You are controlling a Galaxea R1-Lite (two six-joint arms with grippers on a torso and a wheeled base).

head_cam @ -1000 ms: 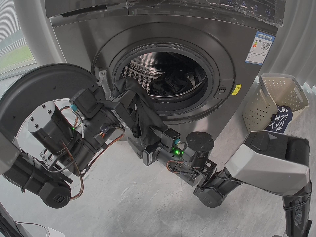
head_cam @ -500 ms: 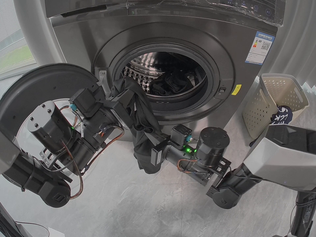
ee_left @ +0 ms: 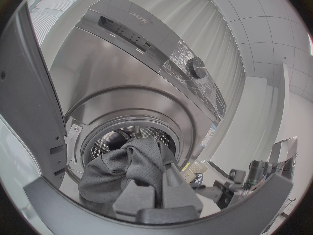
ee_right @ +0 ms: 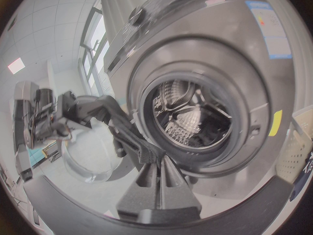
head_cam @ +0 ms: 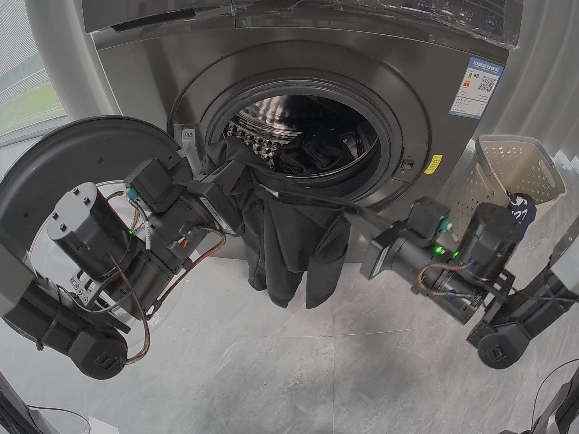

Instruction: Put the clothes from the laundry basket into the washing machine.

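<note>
While both pairs of jaws clench the black garment [head_cam: 289, 242] stretched crosswise, the washing machine [head_cam: 434, 73] opens just behind.

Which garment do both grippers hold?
The black garment stretched before the washer's opening: the left gripper and right gripper each pinch one end. The dark clothes lie in the drum, the navy piece at the basket.

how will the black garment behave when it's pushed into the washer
Probably very floppy: the black garment sags in loose folds between the left tool and the right tool. Likely light, since two small pinches hold it up. Its hanging ends may drag on the rim of the washing machine.
</note>
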